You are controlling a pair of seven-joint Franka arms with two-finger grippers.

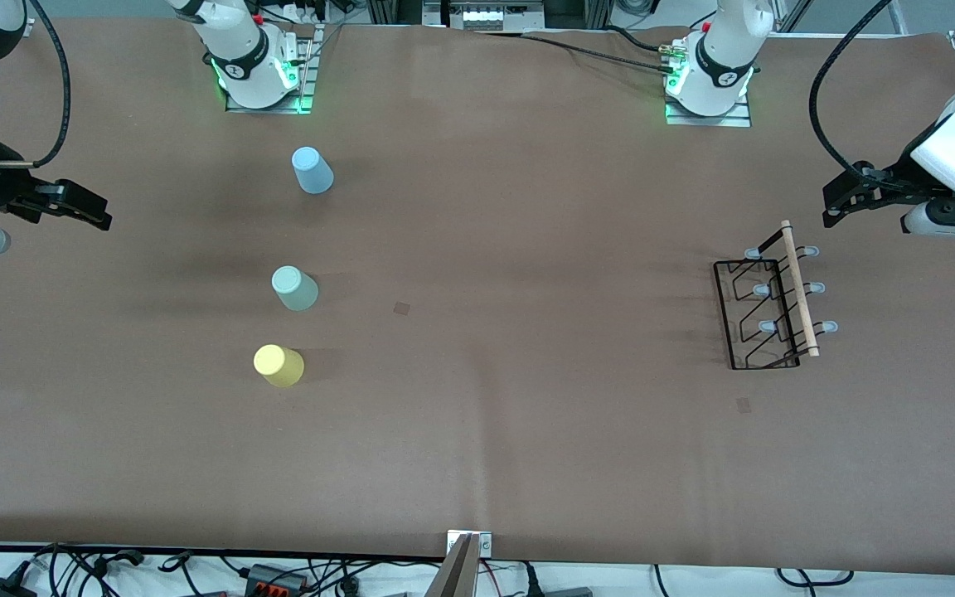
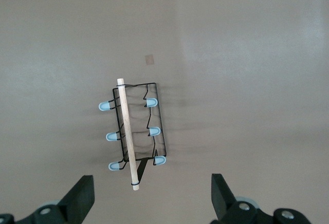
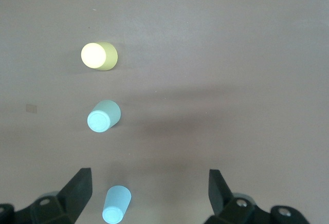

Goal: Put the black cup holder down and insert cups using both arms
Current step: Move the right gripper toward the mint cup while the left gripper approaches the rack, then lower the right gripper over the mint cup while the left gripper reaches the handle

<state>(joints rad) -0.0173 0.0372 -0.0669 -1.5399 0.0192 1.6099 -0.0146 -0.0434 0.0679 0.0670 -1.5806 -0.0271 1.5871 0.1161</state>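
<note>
Cups stand upside down in a row on the brown bench toward the right arm's end: a light blue plastic tumbler farthest from the front camera, a sage green plastic tumbler in the middle, and a yellow plastic tumbler nearest. The thin black wire cup holder, with its light wooden rod handle and pale blue-capped pegs, rests on the bench toward the left arm's end, well apart from the cups. The left end effector hangs above the bench near the holder, fingers spread apart and empty. The right end effector hovers over the bench beside the cups, fingers likewise apart and empty.
</note>
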